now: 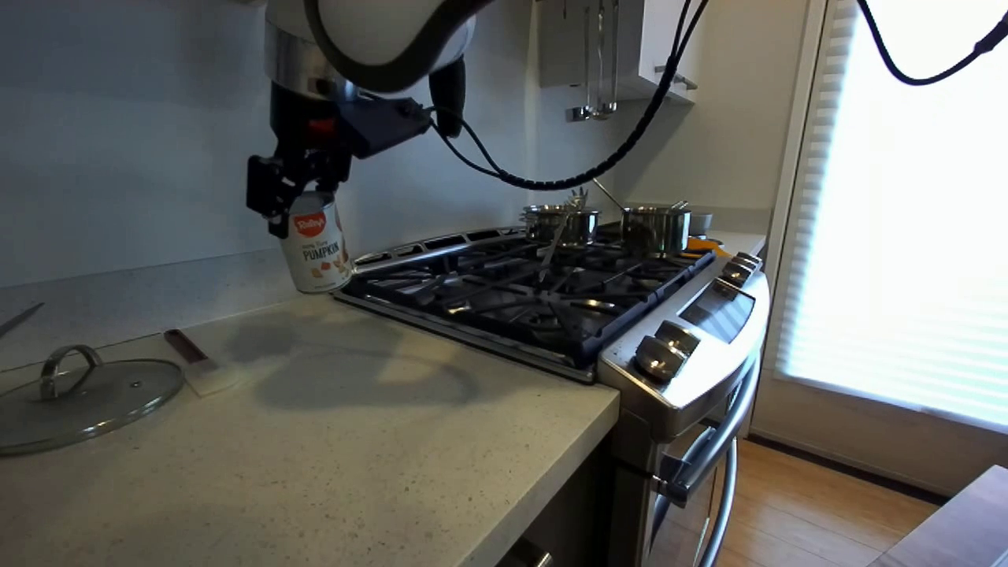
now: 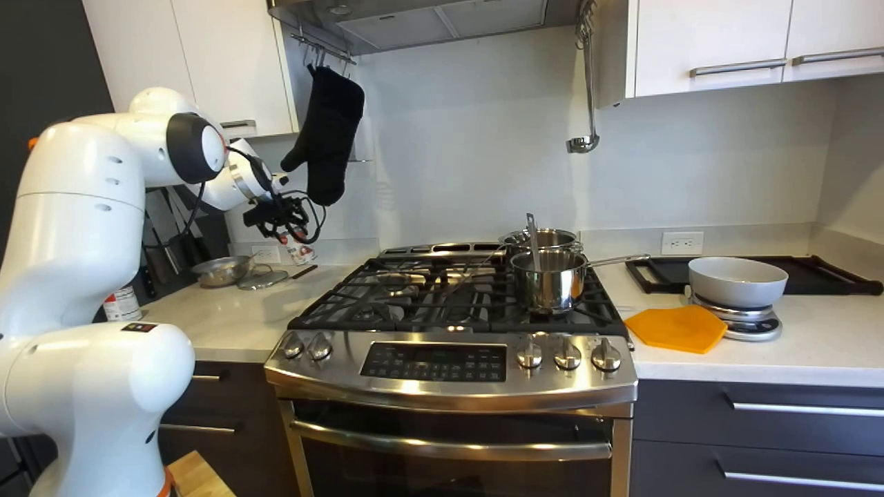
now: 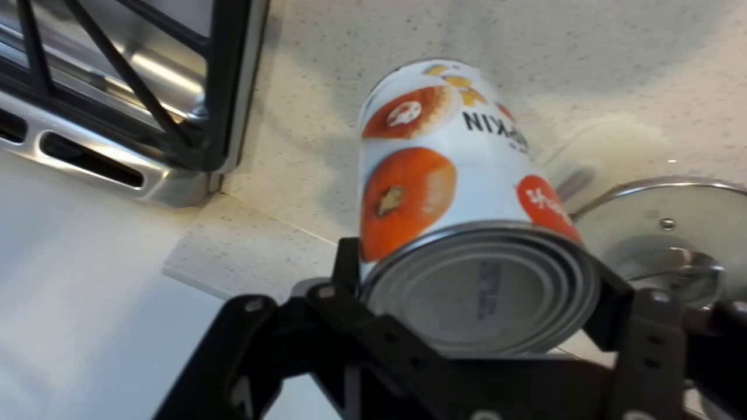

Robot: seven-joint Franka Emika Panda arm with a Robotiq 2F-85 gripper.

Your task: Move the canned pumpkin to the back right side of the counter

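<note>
The canned pumpkin (image 1: 316, 252) has a cream label with orange pumpkins, a red round logo and a silver rim. It also shows small in an exterior view (image 2: 301, 251) and large in the wrist view (image 3: 443, 169). My gripper (image 1: 307, 208) is shut on it near its upper rim. In the wrist view, one finger lies on each side of the can at the gripper (image 3: 478, 286). The can is slightly tilted and appears held above the counter (image 1: 331, 465), near the back wall and the stove's corner. Its shadow falls on the counter.
A glass pot lid (image 1: 102, 398) and a spatula with a red-brown handle (image 1: 189, 350) lie on the counter. The gas stove (image 1: 488, 299) adjoins it, with pots (image 2: 549, 279) on top. A metal bowl (image 2: 221, 270) and another can (image 2: 123, 304) stand near the arm.
</note>
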